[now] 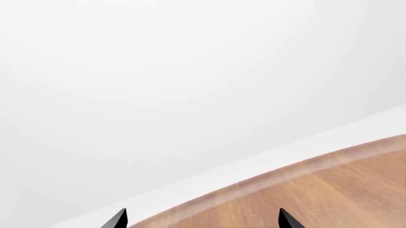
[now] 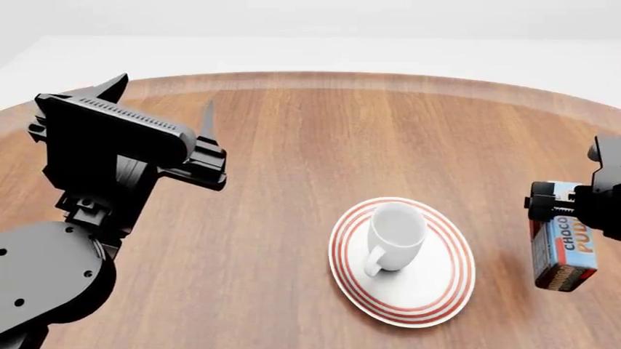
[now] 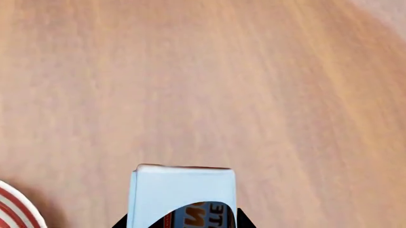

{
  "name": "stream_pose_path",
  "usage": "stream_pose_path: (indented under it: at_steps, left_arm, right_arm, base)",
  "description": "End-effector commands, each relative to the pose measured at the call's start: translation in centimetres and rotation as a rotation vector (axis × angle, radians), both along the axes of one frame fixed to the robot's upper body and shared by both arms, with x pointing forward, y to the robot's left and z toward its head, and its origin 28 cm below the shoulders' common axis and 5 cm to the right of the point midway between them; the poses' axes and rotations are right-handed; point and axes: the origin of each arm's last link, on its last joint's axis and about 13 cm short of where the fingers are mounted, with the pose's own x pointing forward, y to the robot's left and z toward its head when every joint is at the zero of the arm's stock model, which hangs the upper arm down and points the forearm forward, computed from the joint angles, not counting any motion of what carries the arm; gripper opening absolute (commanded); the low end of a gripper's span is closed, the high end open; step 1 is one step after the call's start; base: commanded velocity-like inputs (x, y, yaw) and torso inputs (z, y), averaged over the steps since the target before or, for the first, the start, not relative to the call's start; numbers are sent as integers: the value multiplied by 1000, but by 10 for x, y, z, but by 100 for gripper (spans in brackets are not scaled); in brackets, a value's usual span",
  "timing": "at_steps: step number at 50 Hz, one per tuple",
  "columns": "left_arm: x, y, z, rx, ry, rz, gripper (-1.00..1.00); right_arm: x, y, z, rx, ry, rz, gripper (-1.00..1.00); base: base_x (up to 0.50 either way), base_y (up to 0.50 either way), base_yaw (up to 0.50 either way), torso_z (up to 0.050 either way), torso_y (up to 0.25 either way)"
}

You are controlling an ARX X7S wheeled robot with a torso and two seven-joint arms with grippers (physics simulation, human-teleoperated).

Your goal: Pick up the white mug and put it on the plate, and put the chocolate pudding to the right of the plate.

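The white mug [image 2: 396, 234] stands upright on the red-ringed plate [image 2: 438, 297] on the wooden table, handle toward the near side. My right gripper [image 2: 572, 211] is shut on the chocolate pudding carton [image 2: 565, 251], holding it to the right of the plate, close above the table or on it. In the right wrist view the carton [image 3: 182, 194] sits between the two black fingertips [image 3: 242, 219], with the plate rim [image 3: 16, 211] at the corner. My left gripper [image 2: 160, 102] is open and empty, raised over the table's far left; its fingertips [image 1: 286, 219] show wide apart.
The straight-edged wooden table [image 2: 291, 145] has its far edge against a white floor [image 1: 190, 95]. No other objects show on it.
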Motion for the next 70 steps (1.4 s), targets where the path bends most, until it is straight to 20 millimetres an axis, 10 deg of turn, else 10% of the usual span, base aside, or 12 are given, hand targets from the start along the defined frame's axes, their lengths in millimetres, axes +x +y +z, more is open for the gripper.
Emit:
stream_pose_path:
  at_steps: [1,27,28,49,70]
  left_arm:
    - [2,-4,4,-8,-21,-31,100]
    - [2,-6,2,-3,-16,-32,100]
    - [2,-6,2,-3,-17,-33,100]
    - [3,-6,3,-1,-16,-35,100]
    - [2,-5,4,0,-19,-32,100]
  right_arm:
    - [3,6,-8,22,-14,39,-100]
    - [-2,2,-27,14,-19,23,-100]
    - [-2,2,-27,17,-20,24,100]
    - [-2,2,-27,-1,-18,17,100]
    - [-14,0,28,-82,-84,49,100]
  base:
    - [0,0,0,0,0]
    - [0,0,0,0,0]
    - [0,0,0,0,0]
    - [0,0,0,0,0]
    - [0,0,0,0,0]
